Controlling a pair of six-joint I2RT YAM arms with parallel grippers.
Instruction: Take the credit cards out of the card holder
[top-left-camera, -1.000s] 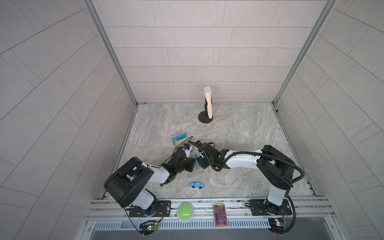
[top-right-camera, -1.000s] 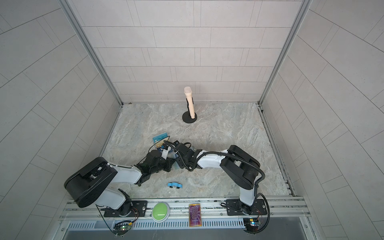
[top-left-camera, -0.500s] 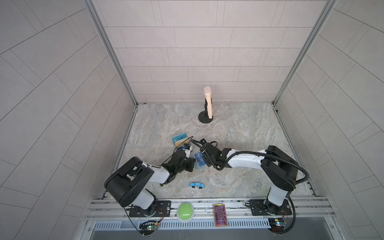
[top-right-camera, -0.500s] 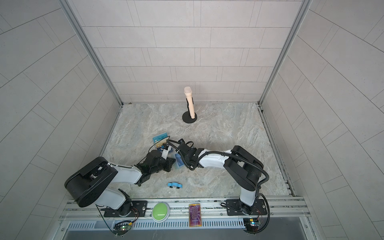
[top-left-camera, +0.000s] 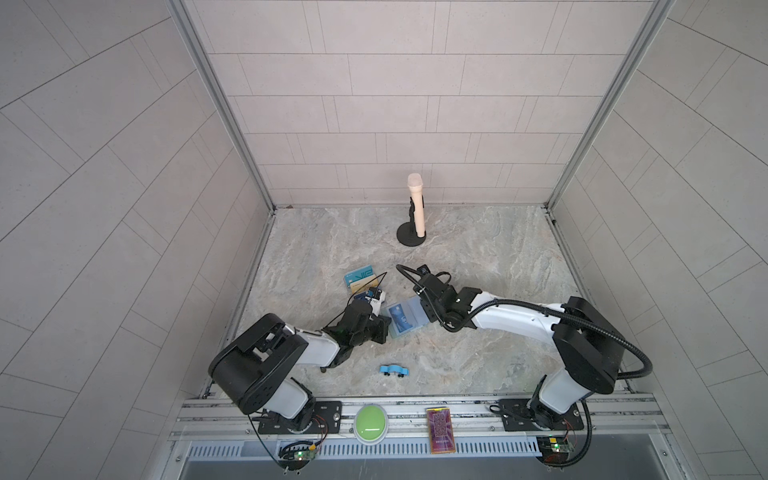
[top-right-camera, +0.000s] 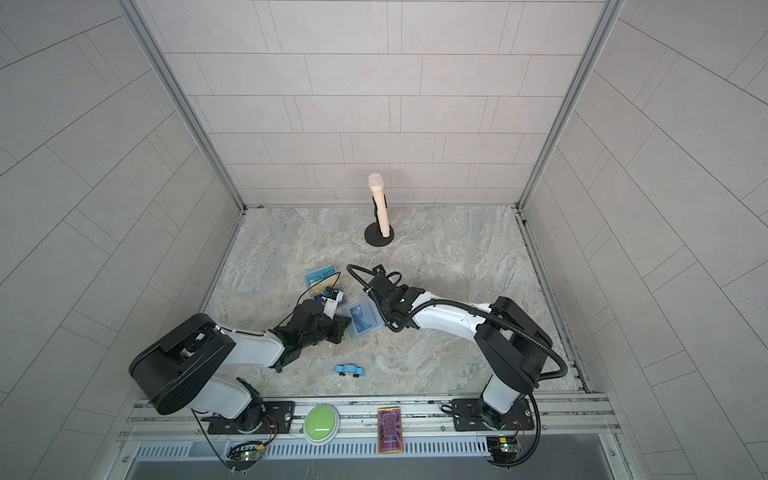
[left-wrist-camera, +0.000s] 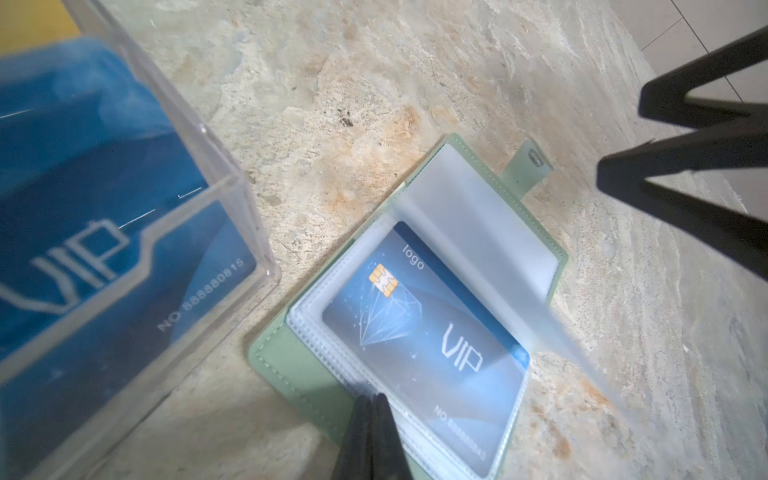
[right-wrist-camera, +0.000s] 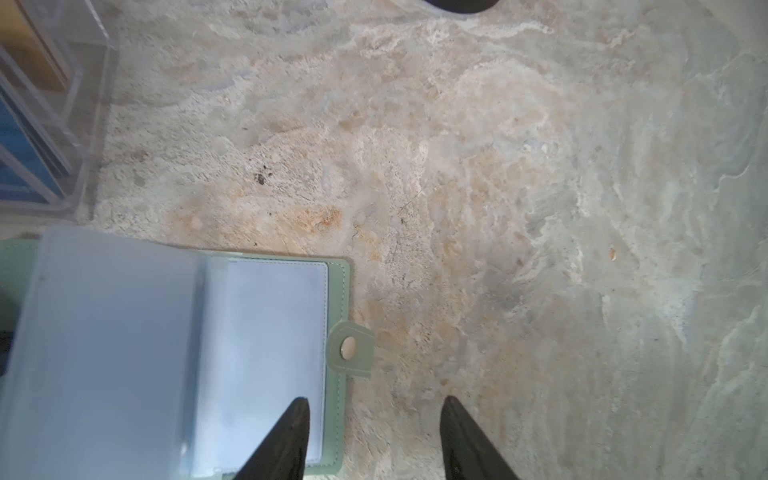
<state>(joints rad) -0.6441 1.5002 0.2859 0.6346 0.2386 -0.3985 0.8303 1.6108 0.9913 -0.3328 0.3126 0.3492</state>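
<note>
Open on the bench, the card holder seems pinned at its sleeve edge by the clenched left gripper, freeing the released right gripper to reach the blue card inside

A marbled beige-grey tabletop carries four things. A mint-green card holder lies open and flat between the two grippers. The left gripper has its closed jaws at one edge. The right gripper has its parted jaws straddling the opposite edge, one over a page and one over bare stone. A clear acrylic stand sits just beside the left jaws. A small blue toy car lies nearer the arm bases than the jaws. A round black base sits well beyond them.
</note>
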